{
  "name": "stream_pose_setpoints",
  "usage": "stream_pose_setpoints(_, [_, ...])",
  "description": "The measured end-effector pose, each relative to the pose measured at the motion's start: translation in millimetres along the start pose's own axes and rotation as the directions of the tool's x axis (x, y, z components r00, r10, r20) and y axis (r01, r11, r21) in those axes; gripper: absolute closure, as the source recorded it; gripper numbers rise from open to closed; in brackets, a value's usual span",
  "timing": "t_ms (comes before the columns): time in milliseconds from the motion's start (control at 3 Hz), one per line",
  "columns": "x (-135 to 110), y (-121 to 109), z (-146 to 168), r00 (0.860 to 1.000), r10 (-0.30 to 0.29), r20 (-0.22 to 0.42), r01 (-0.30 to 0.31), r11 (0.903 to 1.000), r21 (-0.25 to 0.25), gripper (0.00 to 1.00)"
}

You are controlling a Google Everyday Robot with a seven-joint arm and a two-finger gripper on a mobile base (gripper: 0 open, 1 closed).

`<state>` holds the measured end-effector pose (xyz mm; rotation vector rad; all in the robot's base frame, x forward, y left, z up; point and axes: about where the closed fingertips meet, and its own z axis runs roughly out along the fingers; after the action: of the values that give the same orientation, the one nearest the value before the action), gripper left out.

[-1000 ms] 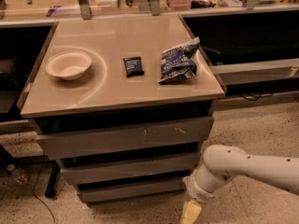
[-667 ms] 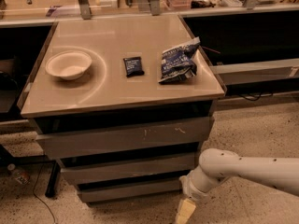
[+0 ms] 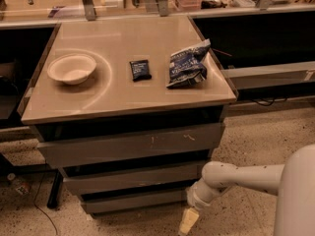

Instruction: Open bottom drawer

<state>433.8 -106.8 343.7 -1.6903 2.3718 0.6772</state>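
On the beige square tabletop (image 3: 113, 100) sit, from the left, a shallow white round bowl (image 3: 72, 68), a small dark flat packet (image 3: 140, 70) and a crumpled blue-and-silver snack bag (image 3: 187, 64), none of which the task concerns. Below them stack three grey metal drawer fronts. The lowest and slimmest is the plain handleless bottom drawer (image 3: 133, 200), which looks shut, its front about in line with the one above. To the right, the white arm (image 3: 236, 177) bends down so that the tan-tipped hand (image 3: 189, 221) hangs just off the drawer's right end, near the floor and apparently not touching it; whether it is open or closed I cannot tell. This reads as the approach step. Next, the hand probably has to move left onto the front's edge or lip, catch it, and pull straight outward.
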Motion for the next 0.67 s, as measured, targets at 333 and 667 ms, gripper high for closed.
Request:
stream_pose_setpoints(333, [0,0,0,1.0,0.0,0.0,0.0,1.0,0.0,0.0])
stream_pose_setpoints(667, [-8,-7,27,0.999,-0.004,0.042,0.005,0.9998,-0.017,0.0])
